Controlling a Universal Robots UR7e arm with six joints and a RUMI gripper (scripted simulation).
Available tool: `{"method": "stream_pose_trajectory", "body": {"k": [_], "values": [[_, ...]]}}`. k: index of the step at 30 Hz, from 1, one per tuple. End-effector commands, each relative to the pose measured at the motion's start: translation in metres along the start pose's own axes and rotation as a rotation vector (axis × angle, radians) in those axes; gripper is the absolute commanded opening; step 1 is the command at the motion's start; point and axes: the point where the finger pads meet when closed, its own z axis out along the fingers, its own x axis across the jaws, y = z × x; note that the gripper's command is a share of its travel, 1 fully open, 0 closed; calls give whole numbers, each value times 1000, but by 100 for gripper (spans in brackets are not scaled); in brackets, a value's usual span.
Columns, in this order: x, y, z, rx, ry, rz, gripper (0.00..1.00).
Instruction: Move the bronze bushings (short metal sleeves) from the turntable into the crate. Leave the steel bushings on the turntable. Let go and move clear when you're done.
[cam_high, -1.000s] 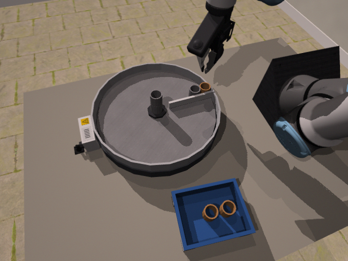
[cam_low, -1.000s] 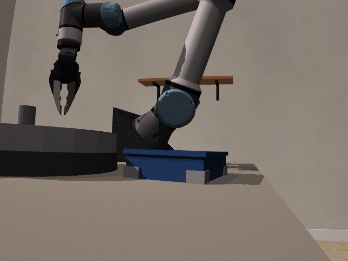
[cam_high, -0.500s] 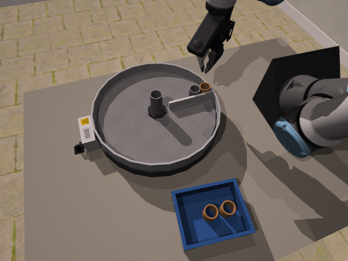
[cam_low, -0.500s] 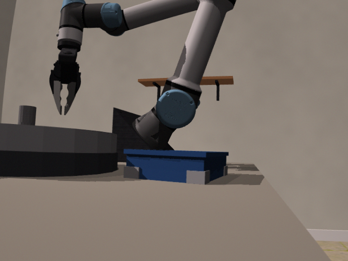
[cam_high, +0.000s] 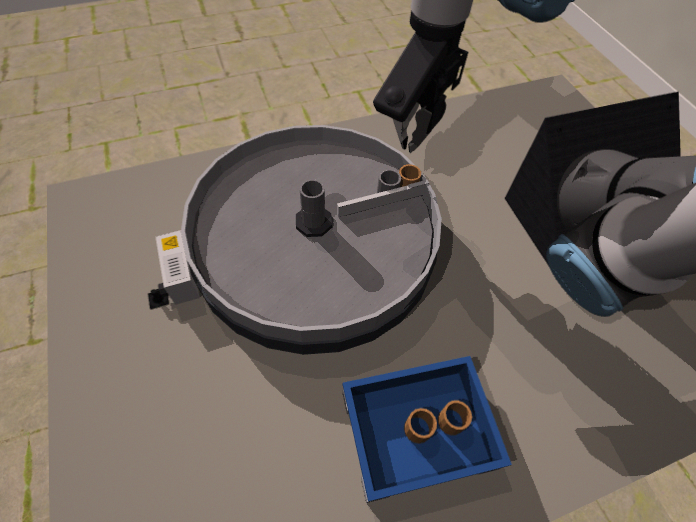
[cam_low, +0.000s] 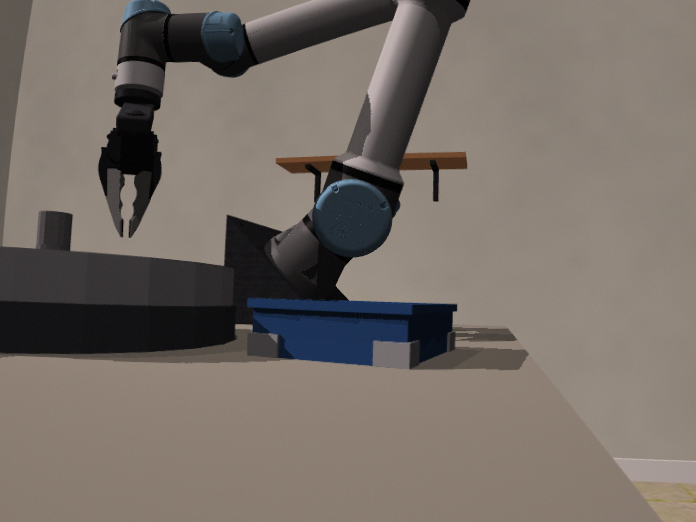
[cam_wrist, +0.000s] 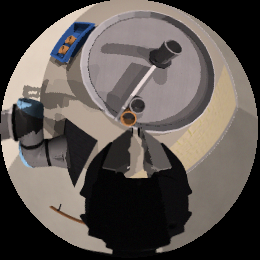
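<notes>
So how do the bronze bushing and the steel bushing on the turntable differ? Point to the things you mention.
The bronze bushing (cam_high: 419, 175) (cam_wrist: 128, 124) is orange-brown; the steel bushing (cam_high: 381, 182) (cam_wrist: 143, 106) is gray. The bronze bushing sits nearer the turntable's rim (cam_high: 303, 336) (cam_low: 118, 278) (cam_wrist: 86, 65), the steel bushing nearer the center post (cam_high: 313, 210) (cam_low: 54, 230) (cam_wrist: 165, 54). Both stand upright beside the divider (cam_high: 382, 200) (cam_wrist: 142, 83).

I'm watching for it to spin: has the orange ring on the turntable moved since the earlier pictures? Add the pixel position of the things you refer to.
No. The orange ring (cam_high: 410, 182) (cam_wrist: 128, 124) is still by the wall end of the pale bar (cam_high: 382, 199) (cam_wrist: 136, 92), just as before.
</notes>
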Motion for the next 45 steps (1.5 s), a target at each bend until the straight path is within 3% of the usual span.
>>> {"method": "stream_pose_trajectory", "body": {"k": [1,20,45], "values": [[0,0,11,1,-1,1,5],[0,0,35,0,-1,1,5],[2,0,35,-1,4,0,5]]}}
